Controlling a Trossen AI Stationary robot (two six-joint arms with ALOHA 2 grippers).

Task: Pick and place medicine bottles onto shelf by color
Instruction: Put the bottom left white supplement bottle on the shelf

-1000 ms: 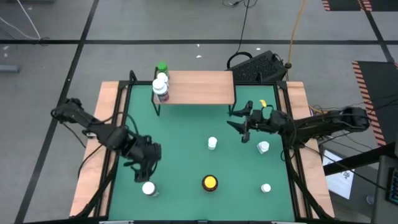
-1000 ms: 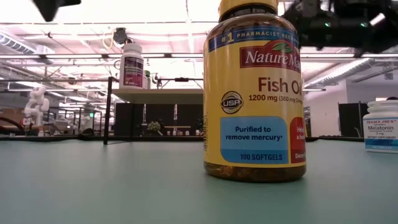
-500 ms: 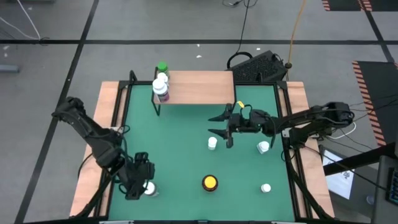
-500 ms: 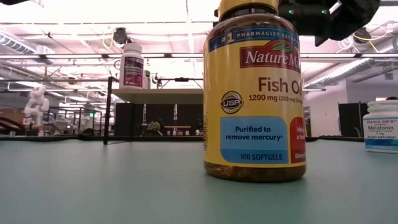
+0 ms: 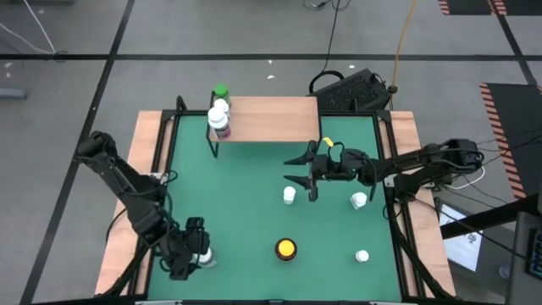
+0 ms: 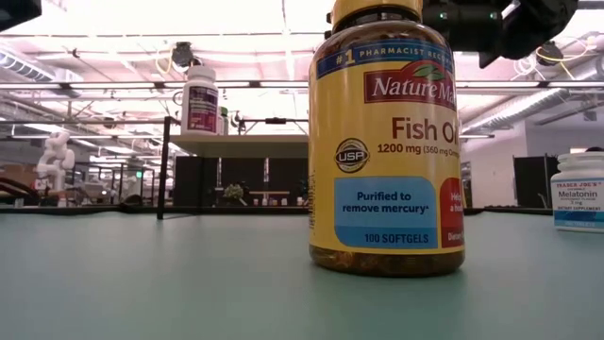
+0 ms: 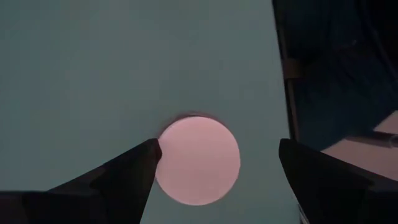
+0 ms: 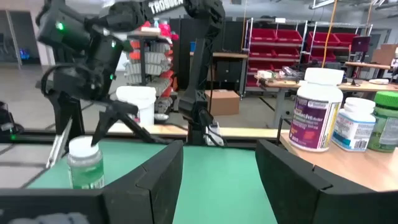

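My left gripper (image 5: 193,251) hangs open, tipped down, over a white-capped medicine bottle (image 5: 203,255) at the table's near left. In the left wrist view the bottle's cap (image 7: 198,160) lies between the two fingers. My right gripper (image 5: 306,175) is open and level above mid-table, pointing toward the table's left edge, with nothing between its fingers (image 8: 217,155). A white bottle (image 5: 290,195) stands just near of it. The shelf (image 5: 275,119) stands at the far edge, with three bottles (image 5: 219,108) at its left end.
An amber bottle with a yellow cap (image 5: 286,248) stands near the front edge and fills the low view (image 6: 382,142). Two more white bottles (image 5: 358,201) (image 5: 362,255) stand at the right. The right part of the shelf board (image 8: 348,165) is bare.
My left gripper has swung toward the table's near edge and come down over the near-left white bottle. My right gripper went toward the table's left edge, then kept still. No bottle has moved.
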